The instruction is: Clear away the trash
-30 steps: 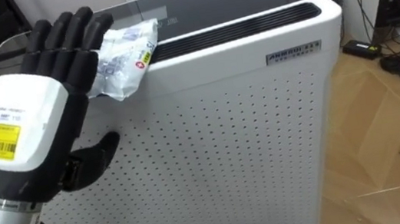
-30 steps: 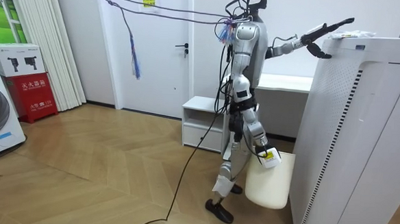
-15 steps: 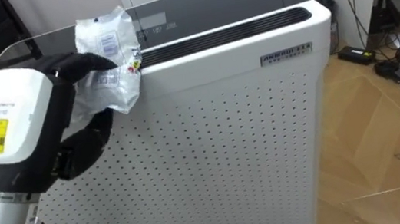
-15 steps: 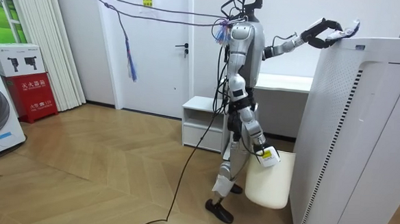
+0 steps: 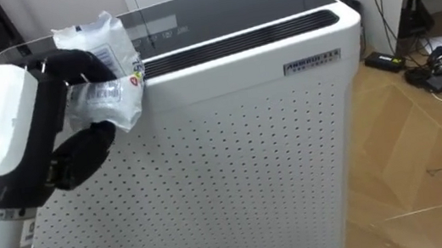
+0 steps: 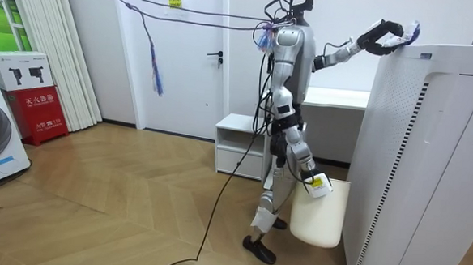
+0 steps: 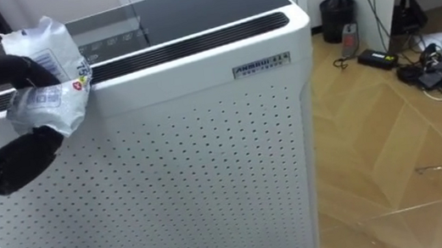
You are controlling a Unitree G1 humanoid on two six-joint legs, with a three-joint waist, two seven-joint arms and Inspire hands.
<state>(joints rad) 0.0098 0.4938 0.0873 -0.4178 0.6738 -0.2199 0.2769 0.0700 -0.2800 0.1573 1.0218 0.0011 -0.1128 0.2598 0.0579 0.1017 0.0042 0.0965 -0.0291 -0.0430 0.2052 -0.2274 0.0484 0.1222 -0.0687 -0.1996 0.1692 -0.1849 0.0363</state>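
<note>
Garbage pick at a tall white air purifier [image 5: 234, 156]: the robot's left hand [image 5: 13, 134] curls fingers [image 5: 76, 64] and thumb round a crumpled white wrapper [image 5: 110, 96] at the purifier's top edge. The wrapper's long axis stands near upright, one end poking above the fingers. The right hand [image 6: 313, 182] hangs beside a white bin [image 6: 321, 214], fingers unreadable.

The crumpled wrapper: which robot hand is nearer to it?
Left. The left hand is curled round the wrapper at the top edge of the air purifier; the right hand hangs low beside a white bin.
</note>
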